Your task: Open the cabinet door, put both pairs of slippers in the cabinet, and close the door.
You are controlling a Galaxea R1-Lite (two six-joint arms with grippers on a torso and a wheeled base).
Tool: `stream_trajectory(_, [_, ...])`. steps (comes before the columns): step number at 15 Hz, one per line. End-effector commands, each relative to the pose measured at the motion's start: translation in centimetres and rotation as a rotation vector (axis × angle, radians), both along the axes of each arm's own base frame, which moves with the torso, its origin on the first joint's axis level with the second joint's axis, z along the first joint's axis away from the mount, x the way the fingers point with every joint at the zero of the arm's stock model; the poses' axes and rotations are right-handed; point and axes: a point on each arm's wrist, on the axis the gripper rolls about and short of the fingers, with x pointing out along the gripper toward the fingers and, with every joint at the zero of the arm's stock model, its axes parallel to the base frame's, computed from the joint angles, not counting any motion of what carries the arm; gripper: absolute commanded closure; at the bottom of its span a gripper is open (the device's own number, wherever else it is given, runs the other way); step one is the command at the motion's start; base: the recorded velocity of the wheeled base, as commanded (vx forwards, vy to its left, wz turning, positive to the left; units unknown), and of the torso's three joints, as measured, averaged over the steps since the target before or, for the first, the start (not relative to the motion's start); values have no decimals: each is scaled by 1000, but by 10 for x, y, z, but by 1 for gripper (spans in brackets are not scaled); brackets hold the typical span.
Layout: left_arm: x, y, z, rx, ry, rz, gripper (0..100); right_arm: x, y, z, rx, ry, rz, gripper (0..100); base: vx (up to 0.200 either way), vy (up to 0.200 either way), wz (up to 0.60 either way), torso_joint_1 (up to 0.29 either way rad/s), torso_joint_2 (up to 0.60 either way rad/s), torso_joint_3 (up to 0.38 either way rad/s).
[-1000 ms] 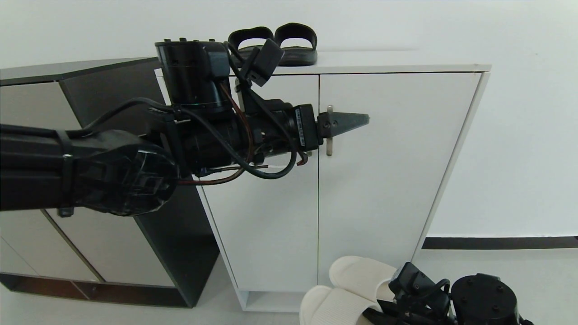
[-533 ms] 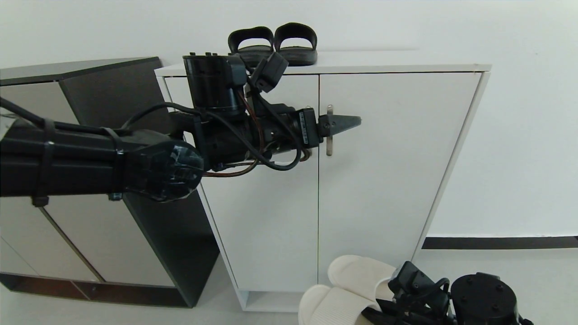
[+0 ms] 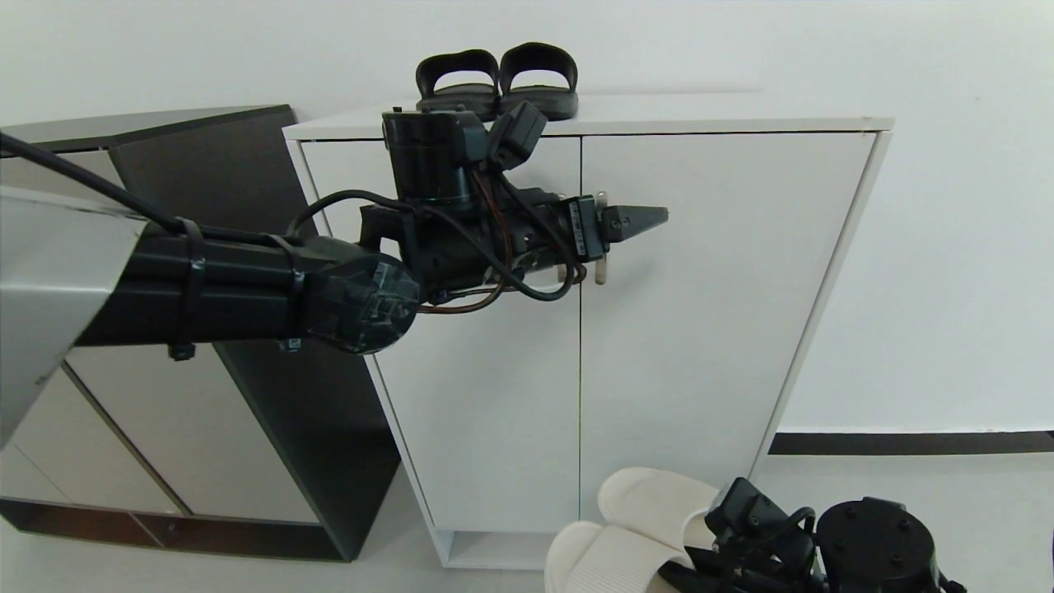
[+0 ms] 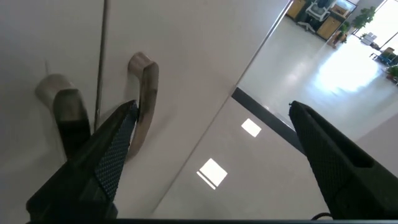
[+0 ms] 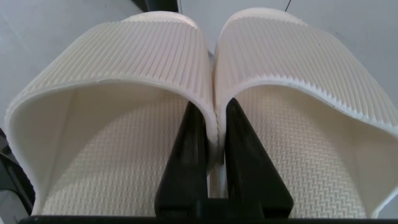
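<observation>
At the front of the white cabinet (image 3: 700,329), both doors closed, nothing stowed yet. Left gripper (image 3: 638,221) is level with the right door's handle (image 3: 602,268), a slim upright metal bar just right of the centre seam. In the left wrist view the fingers (image 4: 106,168) are spread wide, and the handle (image 4: 144,93) sits just inside one of them, not clamped. I cannot tell whether they touch. Judgement: the handle is stiff and smooth, so it could slide in the grip. Best closed on mid-bar, square across it. The door looks like a light panel that will swing on its far-right hinge, so the pull should follow an arc rather than a straight line. Low and near, by the cabinet's foot on the right, the right gripper (image 5: 214,106) has its fingers pressed together, pinching the adjoining inner strap edges of the white slippers (image 5: 124,93). The pair hangs side by side as one bundle. They look like light, soft foam; the ribbed straps give some grip but will flex, so a sag or a slipper dropping out is the risk. Black slippers (image 3: 498,78) rest on the cabinet top left of its centre. They look rubbery and light, and the straps seem the natural hold. A dark cabinet (image 3: 247,165) stands to the left.
</observation>
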Motion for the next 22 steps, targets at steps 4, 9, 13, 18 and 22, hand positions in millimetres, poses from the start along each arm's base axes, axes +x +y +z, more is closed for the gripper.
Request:
stream_trajectory(4, [5, -6, -8, 10, 15, -3, 100, 0, 0, -1, -2, 2, 1, 100, 0, 0, 0, 0, 0, 0])
stream_trajectory(9, [-6, -3, -2, 5, 7, -13, 100, -3, -3, -3, -7, 20, 23, 100, 0, 0, 0, 0, 0, 0])
stream_trajectory(13, [-40, 4, -3, 7, 5, -51, 100, -7, -10, 2, 74, 10, 107, 100, 0, 0, 0, 0, 0, 0])
stream_trajectory(18, [-82, 19, 7, 1, -11, -85, 100, -14, -15, 2, 100, 8, 170, 100, 0, 0, 0, 0, 0, 0])
stream_trajectory(22, [-105, 38, 5, 12, -2, -82, 100, -17, -14, 4, 113, -4, 197, 100, 0, 0, 0, 0, 0, 0])
